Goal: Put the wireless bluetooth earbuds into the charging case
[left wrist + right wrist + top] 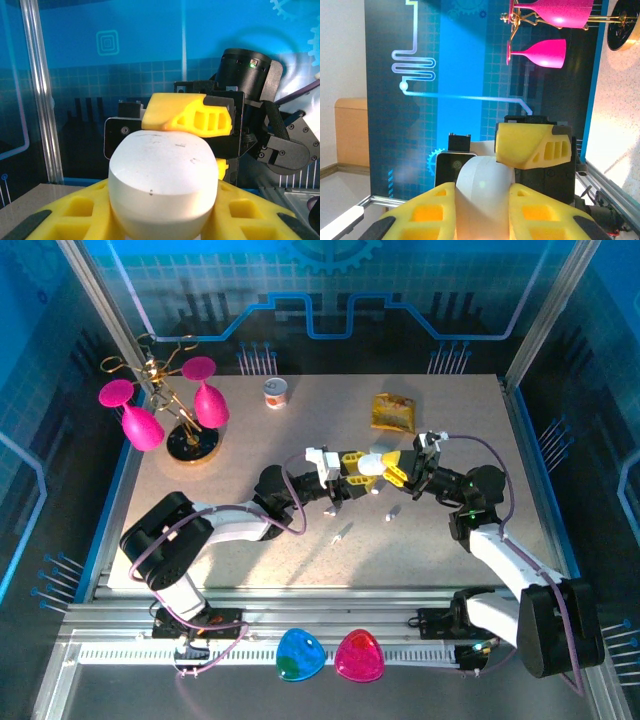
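1. Judged as the opening step: holds one rounded white plastic charging case [162, 185] aloft between both arms, above the middle of the speckled beige counter [330, 410].
2. Pinches the case with the left end effector [162, 217], yellow fingers [75, 215] pressed against its broad flanks and cradling the lower half.
3. Pinches the same case with the right end effector [482, 212] too, yellow fingers [420, 210] closed on its narrower sides; seen from the left wrist, lays one of those fingers across the top of the shell.
4. Shows no open lid: no gap, no sockets in sight; cannot tell whether the lid is beginning to part.
5. Leaves the tiny white plastic earbuds [393, 511] loose on the counter, just nearer the arm bases than the two end effectors, with a second earbud [343, 533] a little toward the left arm; not touching the case, so none inserted yet.
6. Calls next, by judgement, for steadying the base with one end effector and prising the lid up with the other, with a measured squeeze, since a smooth rounded shell looks apt to slip out.
7. Then calls for freeing one end effector to fetch an earbud, stem lined up with its socket.
8. Looks smooth, matte and pebble-like, with a few dark specks and faint scuffs on the shell and a flatter face turned toward the left wrist camera.
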